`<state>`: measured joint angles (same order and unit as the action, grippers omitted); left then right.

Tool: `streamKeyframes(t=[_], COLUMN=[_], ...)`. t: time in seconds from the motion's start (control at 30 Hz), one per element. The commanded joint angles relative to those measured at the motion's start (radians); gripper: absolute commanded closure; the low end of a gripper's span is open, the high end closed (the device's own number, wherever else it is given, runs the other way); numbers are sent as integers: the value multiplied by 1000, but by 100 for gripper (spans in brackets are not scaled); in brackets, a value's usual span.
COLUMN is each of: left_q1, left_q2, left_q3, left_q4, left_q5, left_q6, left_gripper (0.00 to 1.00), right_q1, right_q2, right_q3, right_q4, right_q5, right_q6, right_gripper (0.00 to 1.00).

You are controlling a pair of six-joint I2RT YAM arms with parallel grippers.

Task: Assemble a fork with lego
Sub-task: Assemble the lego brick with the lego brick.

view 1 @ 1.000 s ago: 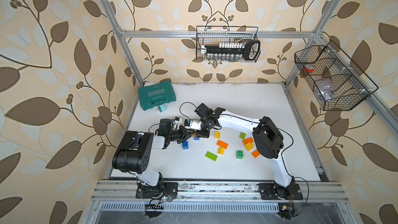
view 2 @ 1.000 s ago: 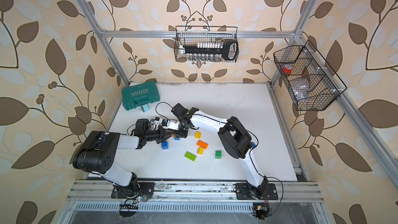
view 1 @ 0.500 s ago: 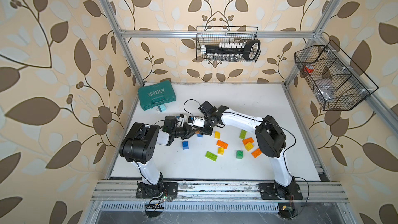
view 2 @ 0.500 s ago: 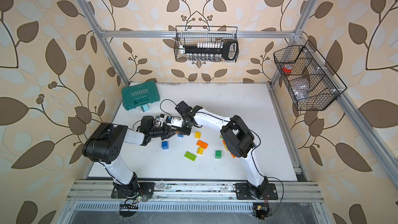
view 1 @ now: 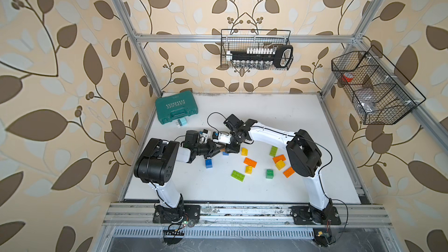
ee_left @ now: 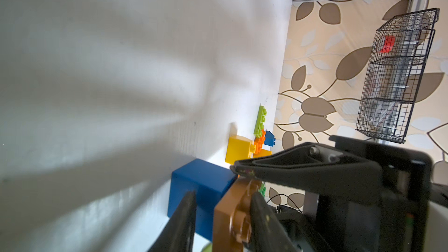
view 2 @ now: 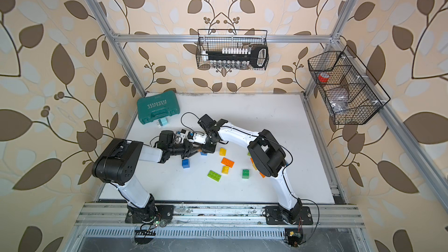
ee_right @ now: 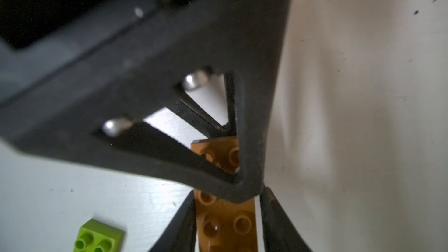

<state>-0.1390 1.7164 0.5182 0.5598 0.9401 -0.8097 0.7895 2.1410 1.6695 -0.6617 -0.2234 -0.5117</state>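
At mid-left in both top views, the left claw and right claw meet tip to tip over the white desk. A brown lego plate stands between the left claw's slightly parted fingers, touching one and clear of the other. The right claw flanks its other end closely, but the left claw's black finger blocks the view, so a pinch is uncertain. A blue brick sits just in front of the plate. Loose bricks lie to the right, and a teal case sits upper left.

1 word can be read: "EXPLOIT", in pale capitals beside a row of chevrons on the lid of the teal tool case, upside down in both top views, well apart from my left fingers, beyond them toward the back wall.
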Motion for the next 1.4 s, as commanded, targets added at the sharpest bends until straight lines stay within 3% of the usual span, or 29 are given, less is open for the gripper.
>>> streamKeyframes(t=[0.0,0.4,0.73,1.37], left_q1=[-14,-14,-14,-14], left_q2=[-21,-63,-70,-66], left_q3=[-13,4,-10,-35], left_q4=[-97,-140,-139,-83], left_q5=[-10,-35,-52,-49], left_q6=[39,57,66,46], left_gripper=[62,59,59,59], right_q1=[-5,-28,-79,-78], right_q2=[11,-44,-102,-12], right_q3=[-5,-20,-46,-66], right_q4=[-18,-66,-17,25], right_q5=[-33,-173,-290,-167], right_q6=[12,-7,79,116], right_gripper=[55,44,45,57])
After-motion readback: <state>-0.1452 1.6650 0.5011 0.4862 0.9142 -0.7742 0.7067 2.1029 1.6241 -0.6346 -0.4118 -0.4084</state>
